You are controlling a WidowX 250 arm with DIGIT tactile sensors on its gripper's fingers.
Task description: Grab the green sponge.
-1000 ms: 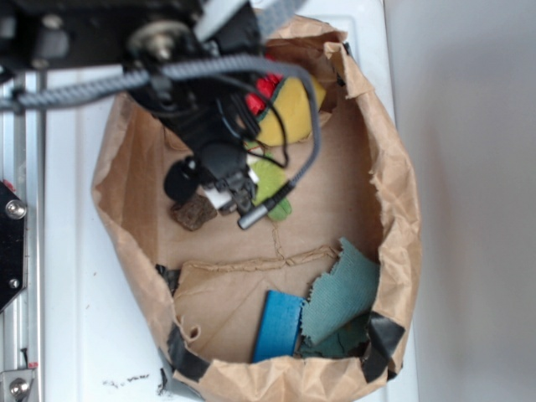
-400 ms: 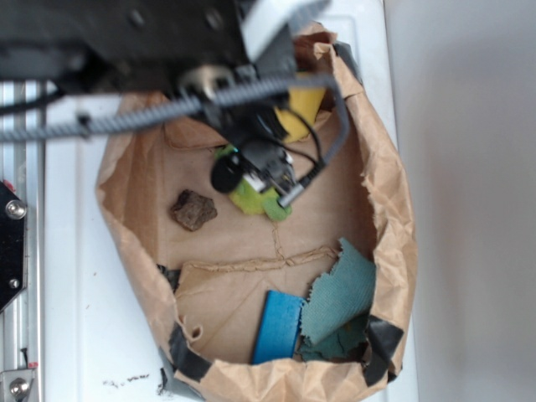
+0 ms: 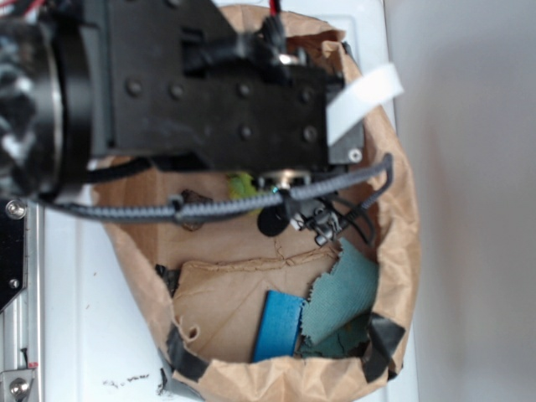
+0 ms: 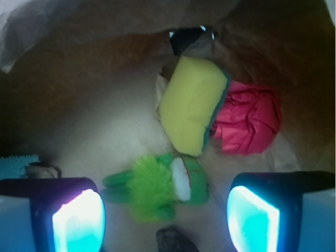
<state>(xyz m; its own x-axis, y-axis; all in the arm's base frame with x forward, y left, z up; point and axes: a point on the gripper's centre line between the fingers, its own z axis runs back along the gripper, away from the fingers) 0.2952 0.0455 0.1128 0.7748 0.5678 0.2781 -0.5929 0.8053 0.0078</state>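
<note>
Pincer (image 4: 160,223) hangs inside the paper bag (image 3: 394,234), approach phase, nothing grasped yet. Wrist view: green sponge (image 4: 193,105) lies at the far end of the bag floor, yellow foam up, thin dark green layer along its right edge, tilted a bit. It's touching the red crumpled cloth (image 4: 249,118) on its right side, and the fuzzy green plush toy (image 4: 155,186) sits just below it, between sponge & pincer.

To do this well, imo: carry the pincer past the plush, centre it over the yellow block, line the pads up w/ the sponge's narrower span, then drop straight down. Don't close early, the plush is right in the path & is the wrong green thing. Keep the right pad off the red cloth or it'll snag fabric too. Bag wall is close behind, so go easy.

Pincer state: spread wide, both glowing pads (image 4: 79,220) at the bottom corners of the wrist view, well apart, empty, touching nothing I can see. A dark brown lump (image 4: 176,241) sits low between them. Exterior view: arm blocks the sponge; teal cloth (image 3: 339,297) & blue piece (image 3: 276,322) lie at the opposite end of the bag, not involved.
</note>
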